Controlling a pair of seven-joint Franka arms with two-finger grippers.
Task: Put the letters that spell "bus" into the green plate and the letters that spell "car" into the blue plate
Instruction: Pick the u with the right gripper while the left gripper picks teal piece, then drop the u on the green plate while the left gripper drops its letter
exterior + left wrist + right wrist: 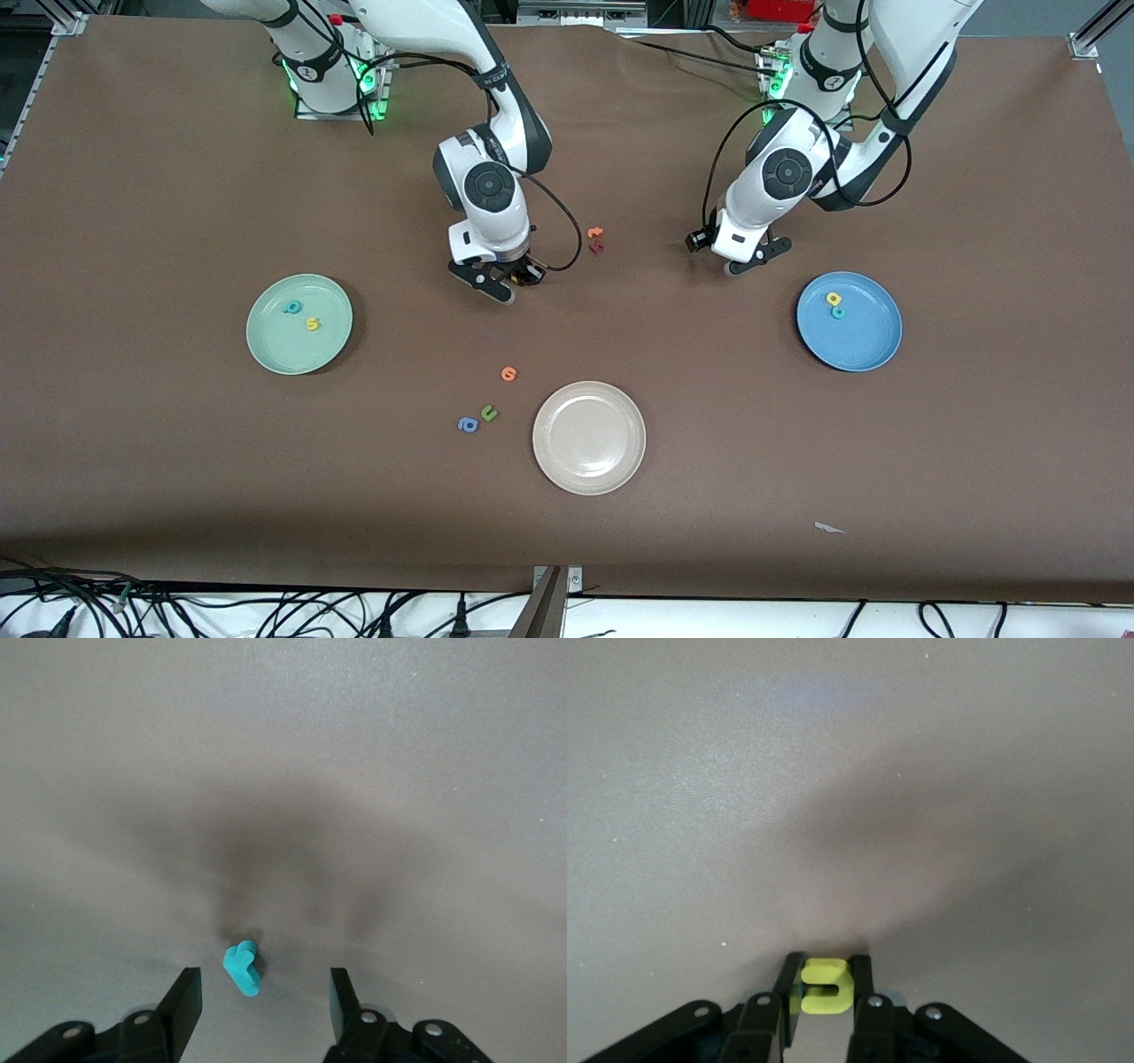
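In the right wrist view my right gripper [826, 971] is shut on the yellow u [827, 985], low over the bare table between the two arms [498, 280]. My left gripper [753, 259] is down at the table beside the blue plate [873, 350], open, its fingers either side of the small teal r [242, 967] without touching it. The blue plate holds the yellow a [834, 299] and teal c [838, 312]. The green plate [275, 346] holds the teal b [292, 307] and yellow s [313, 324].
A beige plate [589, 470] lies nearer the front camera, mid-table. Beside it are an orange letter [508, 374], a green u [489, 413] and a blue a [468, 424]. Orange [595, 233] and dark red [596, 247] letters lie between the grippers. A white scrap [828, 528] lies near the front edge.
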